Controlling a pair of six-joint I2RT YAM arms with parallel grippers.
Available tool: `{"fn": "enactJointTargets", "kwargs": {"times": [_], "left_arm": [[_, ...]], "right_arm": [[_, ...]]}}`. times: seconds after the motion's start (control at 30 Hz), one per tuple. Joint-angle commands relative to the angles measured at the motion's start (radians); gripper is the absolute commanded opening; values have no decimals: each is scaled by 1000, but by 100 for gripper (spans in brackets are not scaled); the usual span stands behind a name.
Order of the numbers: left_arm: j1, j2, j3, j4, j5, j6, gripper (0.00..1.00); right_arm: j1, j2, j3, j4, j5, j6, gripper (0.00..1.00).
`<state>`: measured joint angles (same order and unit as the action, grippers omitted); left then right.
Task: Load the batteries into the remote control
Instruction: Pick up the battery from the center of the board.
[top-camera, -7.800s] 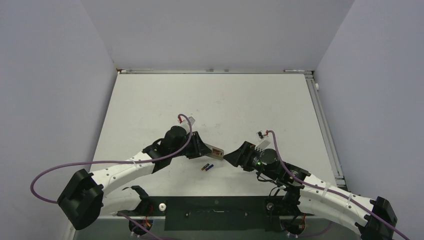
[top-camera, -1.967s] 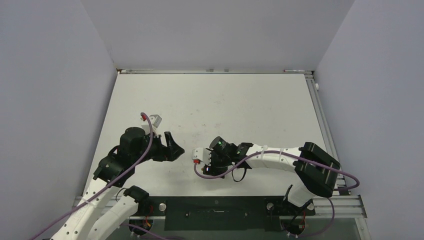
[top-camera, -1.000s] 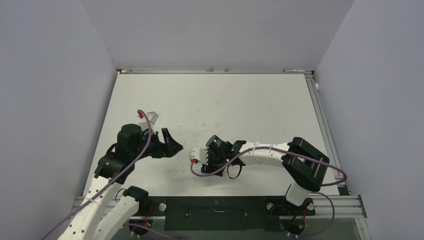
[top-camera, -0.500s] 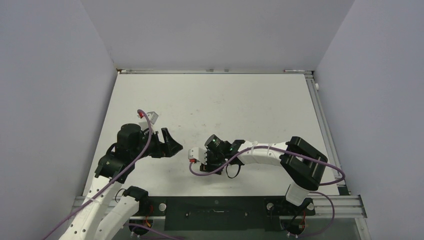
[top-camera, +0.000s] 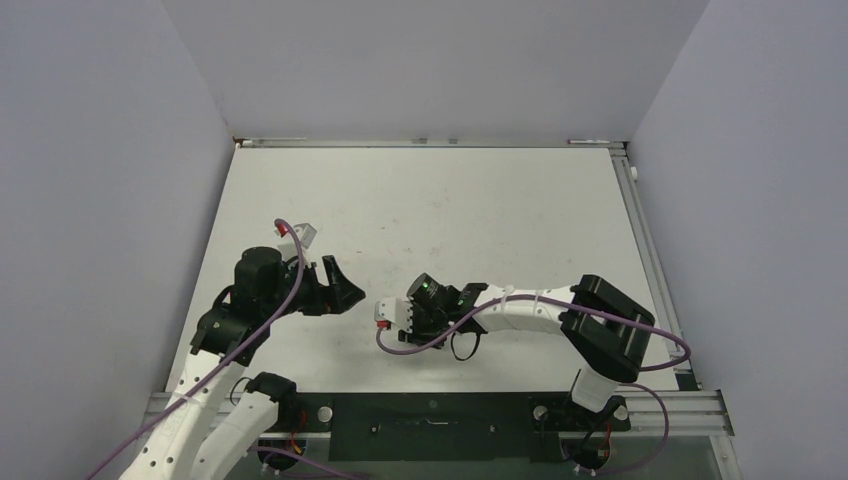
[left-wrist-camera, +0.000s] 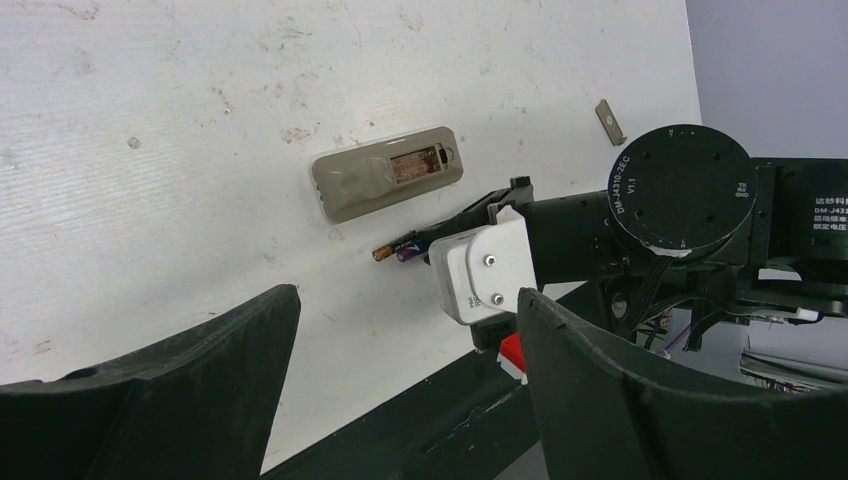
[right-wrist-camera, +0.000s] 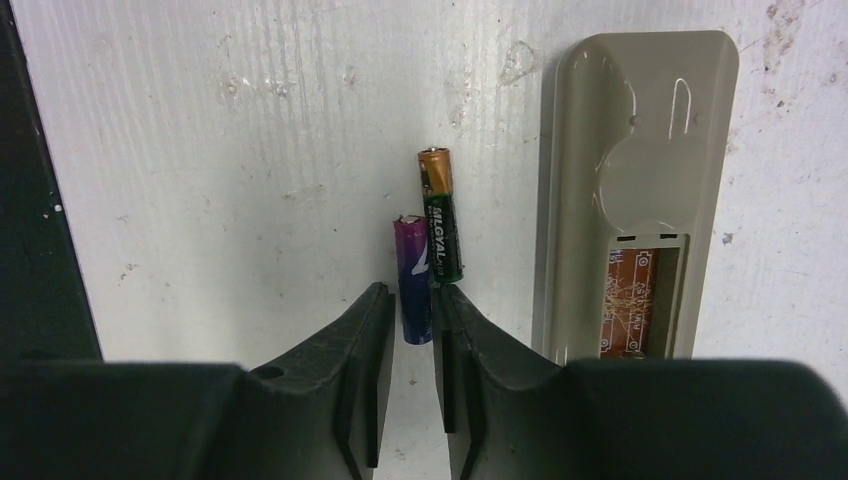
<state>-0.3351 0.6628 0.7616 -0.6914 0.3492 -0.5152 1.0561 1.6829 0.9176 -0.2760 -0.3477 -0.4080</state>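
The remote control (right-wrist-camera: 635, 190) lies back-up on the white table, its open recess (right-wrist-camera: 640, 300) showing a brown board. Left of it lie two batteries side by side: a purple one (right-wrist-camera: 412, 282) and a green-black one with a gold end (right-wrist-camera: 440, 215). My right gripper (right-wrist-camera: 412, 300) is low over the table, its jaws narrow, with the purple battery's near end between the fingertips and only a sliver of gap on the left. My left gripper (left-wrist-camera: 405, 350) hangs wide open and empty, back from the remote control (left-wrist-camera: 388, 178) and batteries (left-wrist-camera: 400, 250). From above, the right wrist hides them.
A small flat grey cover piece (left-wrist-camera: 607, 121) lies farther off on the table. The right arm's wrist and white camera block (left-wrist-camera: 490, 275) sit just beyond the batteries. The table's dark front edge (right-wrist-camera: 40, 200) runs close by on the left.
The right gripper's jaws have narrowed around the purple battery's end, and the right wrist came well down and to the left. The left arm has risen, drawn back to the left and opened its jaws.
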Motion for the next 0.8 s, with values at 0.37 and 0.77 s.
{"fn": "enactJointTargets", "kwargs": {"times": [0.37,0.77], "left_arm": [[15,13,2,49,12,8,77],[14,29,-4,50,5,-2,77]], "right_arm": [[51,-65,-48,-46,78,69,9],[58,-194,-52,-75,138,81,9]]}}
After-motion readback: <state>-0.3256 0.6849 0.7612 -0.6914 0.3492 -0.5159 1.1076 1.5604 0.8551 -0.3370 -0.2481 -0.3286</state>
